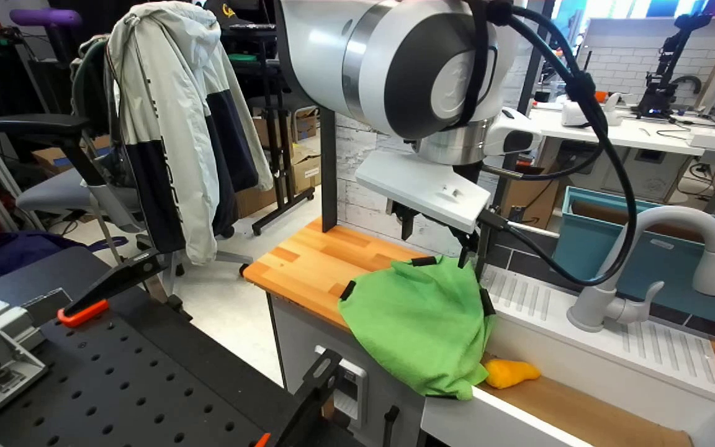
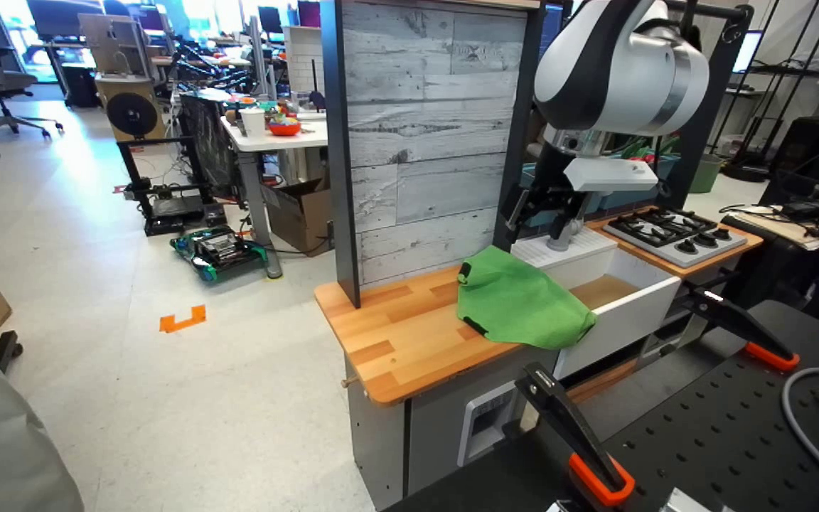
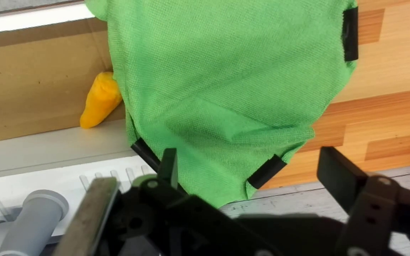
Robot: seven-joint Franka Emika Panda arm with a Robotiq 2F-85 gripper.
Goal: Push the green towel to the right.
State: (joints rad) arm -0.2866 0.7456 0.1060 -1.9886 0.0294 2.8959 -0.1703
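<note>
Gripper (image 3: pixel 249 165), jaws spread wide apart, near the green towel (image 3: pixel 222 71), contact unclear

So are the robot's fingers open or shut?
Open: in the wrist view, the fingers stand wide apart, with part of the green towel showing between them.

In an exterior view, white arm (image 1: pixel 373 77) capped by round dark-grey cover (image 1: pixel 410 87), pale disc (image 1: pixel 454 90) inset at 4 o'clock. Around it: silver ring (image 1: pixel 353 59) fitted at 9, black strap (image 1: pixel 480 65) wrapped at 3, black cables (image 1: pixel 583 89) tied farther out, white slab (image 1: pixel 422 188) mounted at 6. Gripper (image 3: pixel 249 167) finished mostly in black, fastener heads (image 3: pixel 152 184) exposed beside fingers (image 3: pixel 338 174).
</note>
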